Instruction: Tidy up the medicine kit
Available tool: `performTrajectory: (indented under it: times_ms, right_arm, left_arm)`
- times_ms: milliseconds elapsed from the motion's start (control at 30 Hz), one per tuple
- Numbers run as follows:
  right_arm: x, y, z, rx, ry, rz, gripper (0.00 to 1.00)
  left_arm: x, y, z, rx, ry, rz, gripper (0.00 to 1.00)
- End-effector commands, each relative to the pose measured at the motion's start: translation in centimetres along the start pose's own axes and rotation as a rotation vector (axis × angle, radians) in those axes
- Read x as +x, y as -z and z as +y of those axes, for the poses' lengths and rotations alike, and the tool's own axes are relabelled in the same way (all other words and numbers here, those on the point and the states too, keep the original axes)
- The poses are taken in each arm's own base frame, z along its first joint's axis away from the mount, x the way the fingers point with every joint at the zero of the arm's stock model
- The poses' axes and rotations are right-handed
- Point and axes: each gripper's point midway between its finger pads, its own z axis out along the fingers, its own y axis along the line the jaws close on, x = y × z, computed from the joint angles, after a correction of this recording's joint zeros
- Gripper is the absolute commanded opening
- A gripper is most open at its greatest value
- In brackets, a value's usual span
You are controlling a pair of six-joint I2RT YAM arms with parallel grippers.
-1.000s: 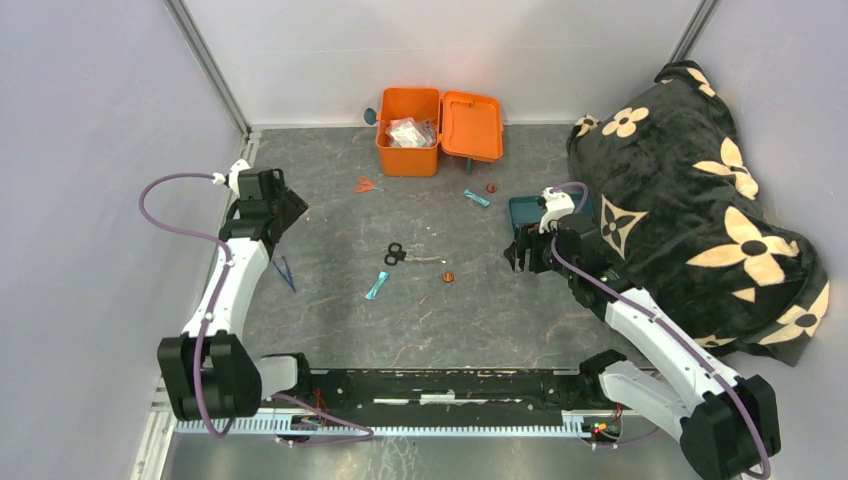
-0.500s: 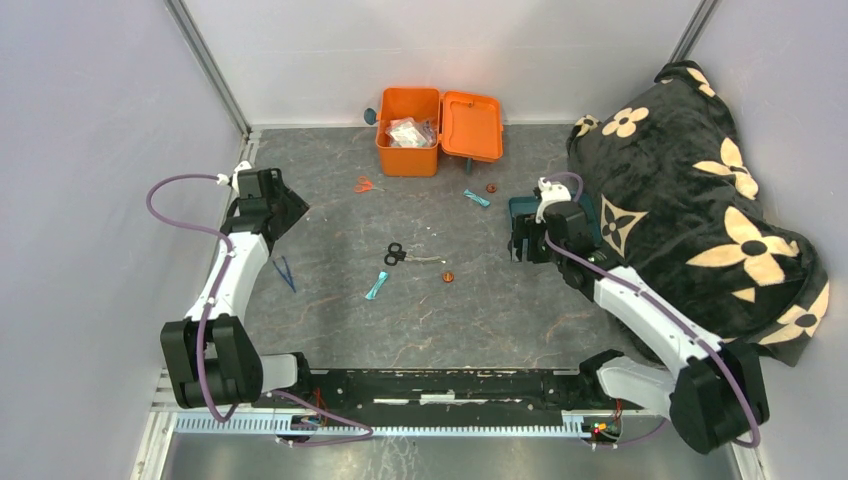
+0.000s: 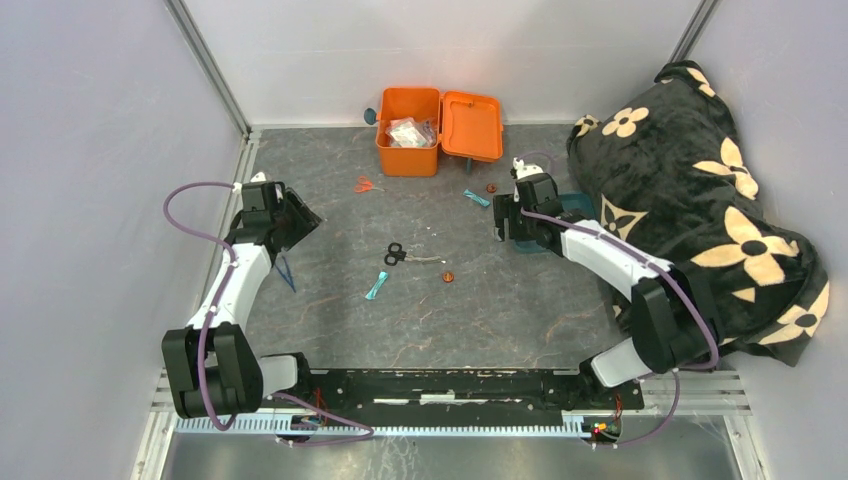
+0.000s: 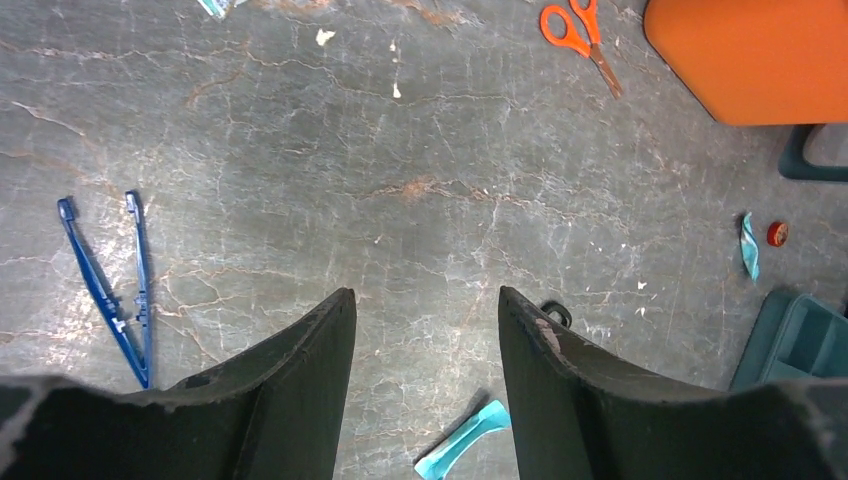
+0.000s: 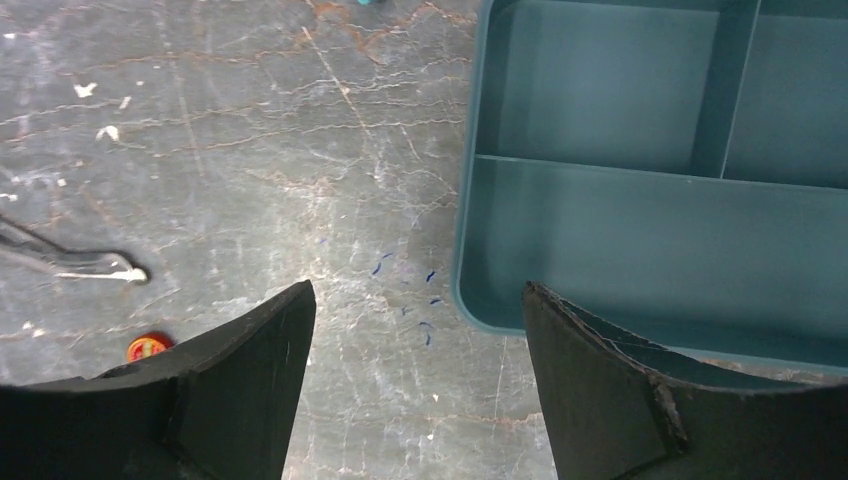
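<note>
The orange medicine kit stands open at the back, its lid laid to the right and white packets inside. Its corner shows in the left wrist view. My left gripper is open and empty above the floor, with blue tweezers to its left and a teal packet between its fingers, lower down. My right gripper is open and empty, at the left edge of the teal tray, one finger over the tray's near rim.
Orange scissors, black scissors, two teal packets and two red caps lie on the floor. A black flowered blanket fills the right side. Grey walls close in on three sides.
My right gripper has moved farther back, still at the tray's left edge. My left gripper has shifted a little right and nearer. Both stayed open.
</note>
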Motion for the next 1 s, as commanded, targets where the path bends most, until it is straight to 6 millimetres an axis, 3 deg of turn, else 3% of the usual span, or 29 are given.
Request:
performTrajectory:
  times_ms: [0, 267, 433, 667, 967]
  right_arm:
    - [-1.0, -1.1, -1.0, 0.074, 0.011, 0.009, 0.82]
    - [1.2, -3.9, 0.3, 0.005, 0.053, 0.113, 0.81]
    - [2.8, -4.2, 0.9, -0.045, 0.065, 0.162, 0.80]
    - [5.9, -2.3, 1.8, -0.146, 0.081, 0.222, 0.78]
    - [9.9, 2.6, 2.9, -0.275, 0.098, 0.268, 0.75]
  left_arm:
    - [-0.7, 0.6, -1.8, 0.092, -0.049, -0.015, 0.61]
    - [-0.7, 0.8, -2.1, 0.109, -0.049, -0.011, 0.61]
    - [-0.8, 0.7, -2.1, 0.105, -0.049, -0.011, 0.61]
    - [-0.7, 0.6, -1.9, 0.094, -0.045, -0.008, 0.61]
    - [-0.8, 0.2, -1.2, 0.056, -0.037, -0.005, 0.61]
